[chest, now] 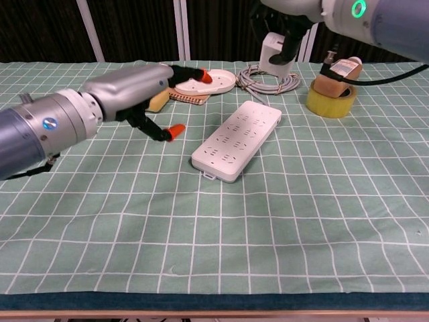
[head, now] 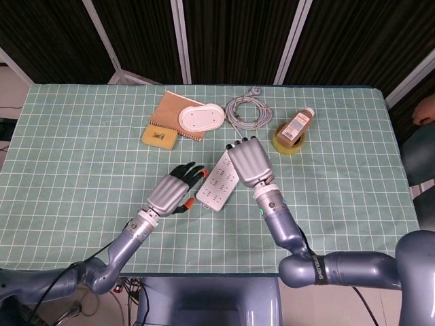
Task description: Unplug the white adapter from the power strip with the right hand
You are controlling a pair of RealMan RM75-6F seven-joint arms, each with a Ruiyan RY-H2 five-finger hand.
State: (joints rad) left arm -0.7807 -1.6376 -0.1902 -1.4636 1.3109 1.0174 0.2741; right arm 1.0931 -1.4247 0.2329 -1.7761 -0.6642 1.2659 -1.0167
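Note:
The white power strip (head: 216, 187) (chest: 238, 141) lies flat and diagonal on the green checked cloth, its sockets bare. High above its far end, my right hand (head: 250, 163) (chest: 289, 15) grips the white adapter (chest: 275, 51), which hangs clear of the strip. In the head view the adapter is hidden under that hand. My left hand (head: 174, 191) (chest: 131, 88) hovers to the left of the strip, off the table, fingers spread with orange tips, holding nothing.
At the back lie a brown notebook (head: 171, 109) with a white oval dish (head: 201, 119) (chest: 213, 81) on it, a yellow sponge (head: 159, 137), a coiled grey cable (head: 248, 110) (chest: 269, 82), and a brown bottle (head: 298, 123) resting on a yellow tape roll (chest: 330, 100).

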